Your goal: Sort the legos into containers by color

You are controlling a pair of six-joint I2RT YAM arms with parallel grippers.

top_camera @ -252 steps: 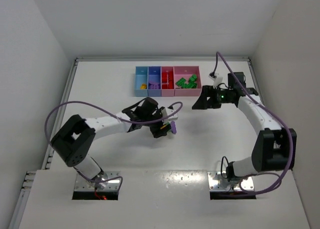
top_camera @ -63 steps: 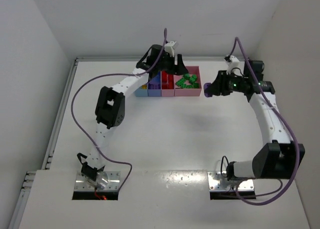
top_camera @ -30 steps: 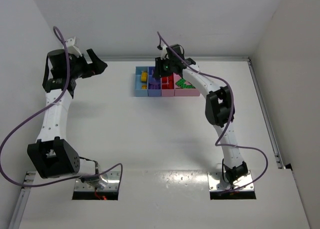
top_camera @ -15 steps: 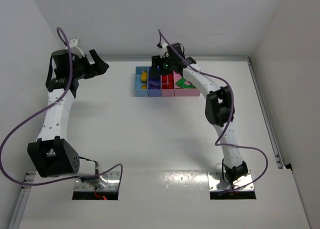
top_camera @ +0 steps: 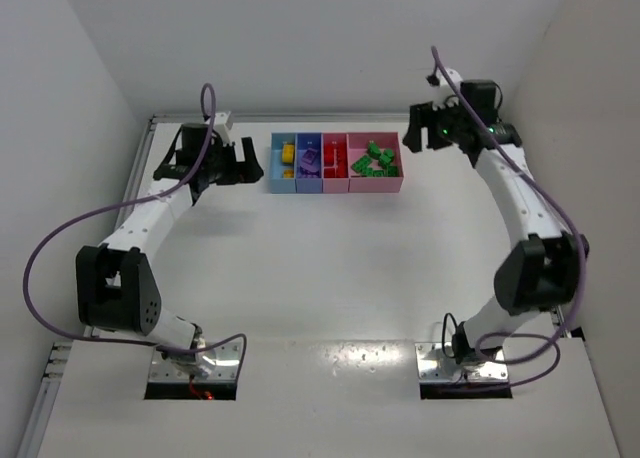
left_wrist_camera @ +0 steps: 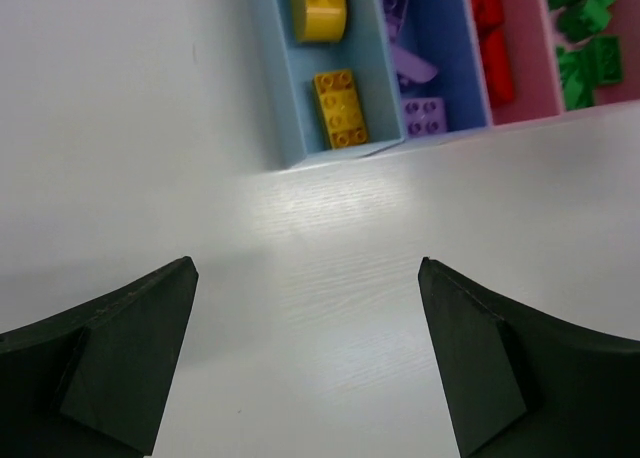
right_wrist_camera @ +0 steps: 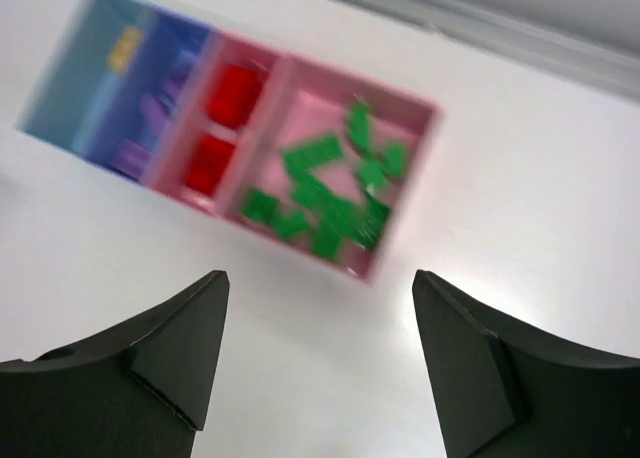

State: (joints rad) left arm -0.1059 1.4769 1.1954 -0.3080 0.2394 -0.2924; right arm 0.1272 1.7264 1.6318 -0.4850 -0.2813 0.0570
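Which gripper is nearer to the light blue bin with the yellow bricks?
Left. The left gripper is just beside the light blue bin, on its outer side; the right gripper is past the wide pink bin at the row's other end.

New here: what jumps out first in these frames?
The row of four joined containers at the table's far middle, sorted by colour: yellow legos, purple legos, red legos, then a heap of green legos at its right end. The left hand and right hand flank it, open and empty.
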